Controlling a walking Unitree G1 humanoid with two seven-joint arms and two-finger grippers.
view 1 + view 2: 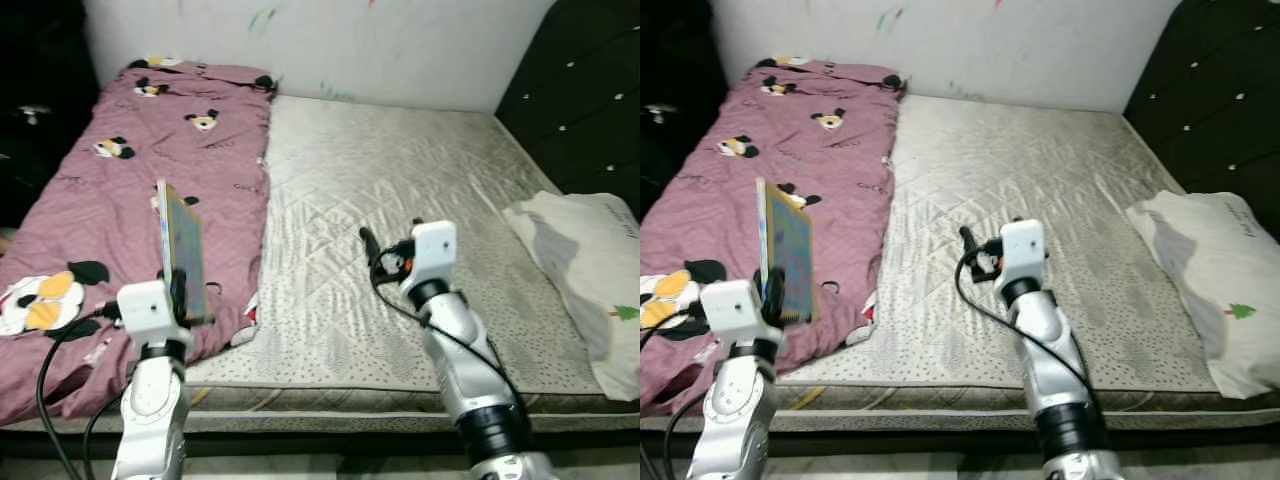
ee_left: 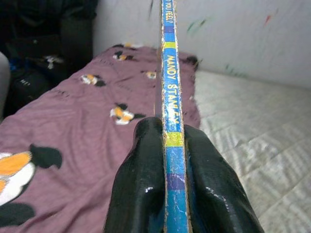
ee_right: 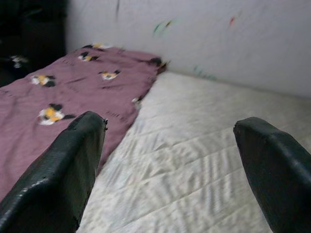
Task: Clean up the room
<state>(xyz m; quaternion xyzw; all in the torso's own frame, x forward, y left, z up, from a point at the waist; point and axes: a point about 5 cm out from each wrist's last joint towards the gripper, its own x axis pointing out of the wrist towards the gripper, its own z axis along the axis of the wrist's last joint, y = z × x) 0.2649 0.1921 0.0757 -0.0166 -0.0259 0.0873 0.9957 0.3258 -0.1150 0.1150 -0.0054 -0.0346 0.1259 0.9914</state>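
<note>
Fingers (image 2: 146, 189) of the left gripper (image 1: 182, 292) are pressing tight on both faces of a thin picture book (image 1: 181, 250), which is standing upright on its edge at the lower left of the frame, its colourful cover facing the middle of the bed; in the left wrist view the blue spine is running straight up between the two black pads, with lettering on yellow and blue bands; the book is hanging over the near part of a mauve blanket (image 1: 120, 180) printed with cartoon mice, which is lying along the left side of a bare quilted mattress (image 1: 400, 200); the right gripper (image 1: 368, 243) is hovering over the mattress at lower centre, well apart from the book, and in the right wrist view its two fingers (image 3: 63, 174) are standing wide apart with nothing between them but the pale quilting beyond; a white pillow (image 1: 585, 270) with a small green tree mark is lying at the right edge of the frame, overhanging the mattress side; a dark tufted headboard (image 1: 590, 90) is filling the upper right corner, and a white wall (image 1: 380, 40) with faint coloured smudges is running across the top.
</note>
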